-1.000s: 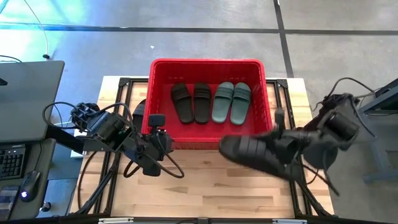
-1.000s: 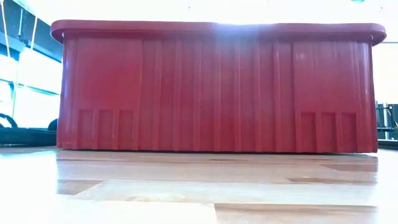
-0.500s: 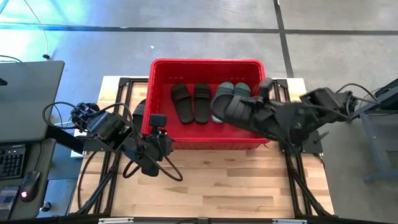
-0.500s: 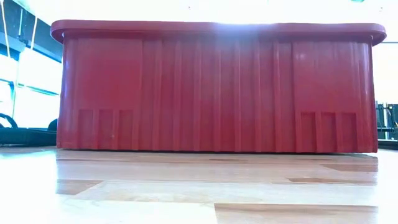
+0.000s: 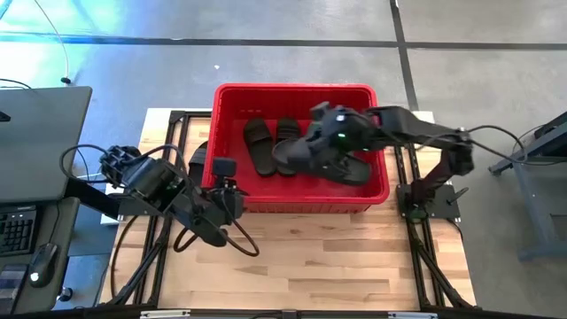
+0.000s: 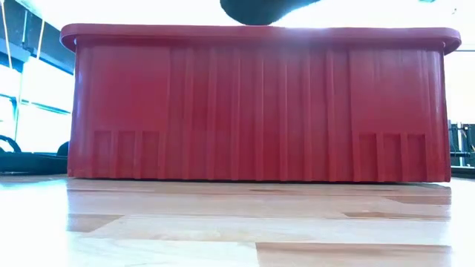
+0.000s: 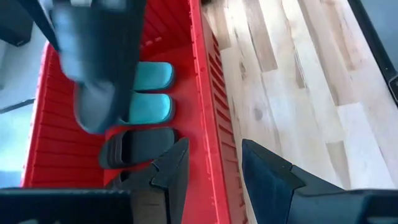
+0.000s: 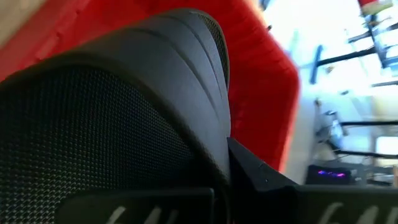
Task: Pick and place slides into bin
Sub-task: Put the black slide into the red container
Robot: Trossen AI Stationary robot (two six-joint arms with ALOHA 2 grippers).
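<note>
The red bin (image 5: 383,190) stands at the table's far middle. Two black slides (image 5: 261,146) lie flat on its floor. Two green slides (image 7: 149,93) lie beside them and are mostly hidden in the high view. My right gripper (image 5: 341,133) reaches over the bin from the right, shut on another black slide (image 5: 319,161) that hangs above the green pair. That slide's toe shows over the rim in the low view (image 6: 263,9). My left gripper (image 5: 223,177) is open and empty (image 7: 214,149) over the bin's near left rim. One more black slide (image 5: 197,159) lies on the table left of the bin. My right gripper holds the black slide at its wide ribbed strap (image 8: 199,74), with one finger (image 8: 261,177) beside the strap's edge. The slide itself hides the other finger. The gripper comes from above and from the right. The slide is lifted clear, roughly level, lengthwise across the bin.
The wooden table top (image 5: 310,257) lies bare in front of the bin. A desk with a keyboard (image 5: 18,230) stands off the table's left. The bin's near wall (image 6: 260,111) fills the low view.
My right gripper has carried the black slide from above the table's near right part, down and toward the far left. The slide has passed over the bin's right rim and now hangs over the bin's middle, and it has turned only a little on the way.
</note>
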